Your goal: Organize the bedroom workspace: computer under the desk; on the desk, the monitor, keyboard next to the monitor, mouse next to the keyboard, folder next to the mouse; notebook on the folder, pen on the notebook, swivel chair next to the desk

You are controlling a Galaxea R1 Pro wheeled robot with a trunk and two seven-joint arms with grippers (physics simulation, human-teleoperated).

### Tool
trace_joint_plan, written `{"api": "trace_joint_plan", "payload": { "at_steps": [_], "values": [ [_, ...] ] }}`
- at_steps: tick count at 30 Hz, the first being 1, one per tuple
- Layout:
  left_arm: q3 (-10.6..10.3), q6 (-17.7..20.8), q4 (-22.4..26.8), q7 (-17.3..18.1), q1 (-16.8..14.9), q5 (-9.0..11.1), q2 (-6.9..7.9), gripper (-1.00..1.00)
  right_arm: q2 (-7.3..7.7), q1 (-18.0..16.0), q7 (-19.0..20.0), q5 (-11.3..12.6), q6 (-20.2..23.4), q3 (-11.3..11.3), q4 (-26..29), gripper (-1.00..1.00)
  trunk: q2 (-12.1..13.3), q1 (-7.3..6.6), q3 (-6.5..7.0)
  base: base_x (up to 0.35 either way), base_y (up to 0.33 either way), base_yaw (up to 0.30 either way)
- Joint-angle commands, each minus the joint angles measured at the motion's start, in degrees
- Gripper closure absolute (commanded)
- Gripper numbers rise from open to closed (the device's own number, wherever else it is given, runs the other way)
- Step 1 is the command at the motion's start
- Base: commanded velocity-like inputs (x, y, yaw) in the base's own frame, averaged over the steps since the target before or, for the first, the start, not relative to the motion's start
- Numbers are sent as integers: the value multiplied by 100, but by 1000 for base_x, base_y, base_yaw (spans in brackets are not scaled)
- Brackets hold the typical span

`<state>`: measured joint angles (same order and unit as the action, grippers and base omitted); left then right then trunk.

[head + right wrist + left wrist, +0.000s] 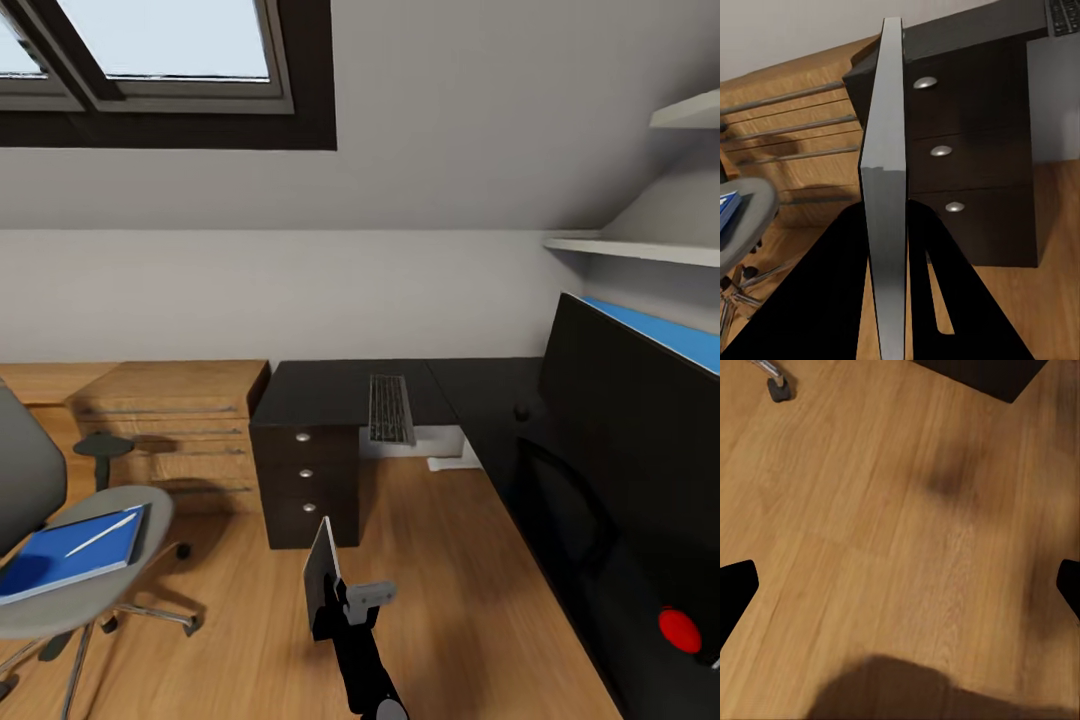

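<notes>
- Your right gripper [330, 605] is clamped on the notebook [322, 560], which stands on edge above the fingers. It's over the floor [450, 560], not on anything.
- In the right wrist view, the notebook's pale edge [886, 187] runs straight up between the two black fingers [832, 300].
- Past that hand is the drawer unit [305, 480] with three silver knobs, under the far left end of the desk [320, 390].
- The keyboard [391, 408] lies on the desk beyond the hand, a bit to its right. The mouse [521, 410] looks like the small dark blob further right, but it's hard to make out.
- The monitor [620, 420] is the big black screen well off to the hand's right, red dot at its lower corner.
- The chair [90, 590] sits well to the hand's left, away from the desk. The folder [70, 552] lies flat on its seat with the pen [102, 534] on top.
- Your left gripper [900, 585] is spread wide with nothing in it, just bare floor in front and a chair castor [778, 388] further out.
</notes>
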<state>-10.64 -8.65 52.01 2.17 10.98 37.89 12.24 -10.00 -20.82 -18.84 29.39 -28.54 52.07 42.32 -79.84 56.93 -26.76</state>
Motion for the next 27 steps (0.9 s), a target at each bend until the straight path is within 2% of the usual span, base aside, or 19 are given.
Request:
{"api": "trace_joint_plan", "payload": {
  "at_steps": [1,4,18,27],
  "values": [
    [-17,-22,2,12,1,61,6,-100,0,-10,-12,41,-37,29,-5,100,39,-19,14,330,0,0],
    [-17,-22,2,12,1,61,6,-100,0,-10,-12,41,-37,25,-5,100,159,-85,68,330,0,0],
    [-17,-22,2,13,1,61,4,-100,0,-10,-6,41,-42,28,-6,100,159,-85,68,307,0,0],
    [-13,-22,2,12,1,61,6,-100,0,-10,-6,41,-38,35,-13,100,159,-85,68,82,0,0]
  ]
}}
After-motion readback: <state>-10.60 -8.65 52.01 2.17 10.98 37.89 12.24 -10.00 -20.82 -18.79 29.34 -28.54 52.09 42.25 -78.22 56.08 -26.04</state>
